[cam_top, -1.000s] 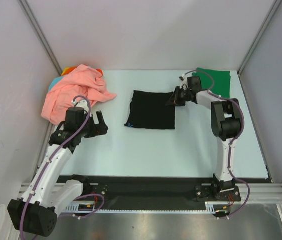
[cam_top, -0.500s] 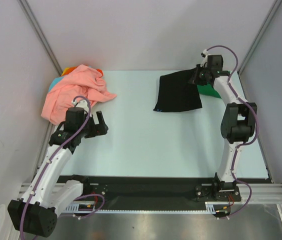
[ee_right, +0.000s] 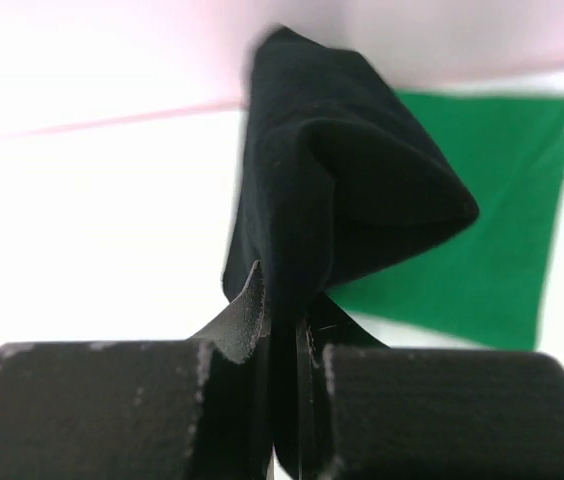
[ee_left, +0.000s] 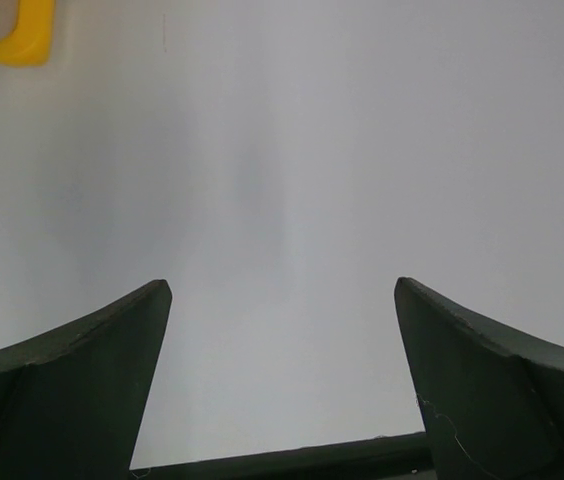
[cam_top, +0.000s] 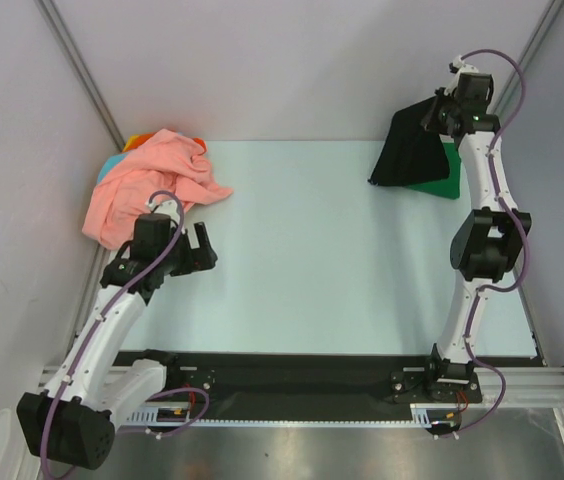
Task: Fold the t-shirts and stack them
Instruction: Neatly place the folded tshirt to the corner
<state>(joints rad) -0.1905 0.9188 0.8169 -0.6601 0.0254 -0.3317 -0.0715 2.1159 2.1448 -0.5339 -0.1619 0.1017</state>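
At your far left, the salmon-pink t-shirt [cam_top: 147, 195] lies crumpled in the back corner of the table [cam_top: 302, 260]. Your left gripper [ee_left: 282, 288] hovers just in front of it, jaws spread wide. At far right, your right gripper [cam_top: 442, 110] is raised, jaws pinching the black t-shirt [cam_top: 409, 150], which hangs over the flat green t-shirt [cam_top: 444, 180].

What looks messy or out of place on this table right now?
Only the salmon-pink shirt and the orange and blue cloths under it, crumpled in an unfolded heap at the far left. The black shirt hanging from the right pincer above the flat green shirt looks deliberate, not odd.
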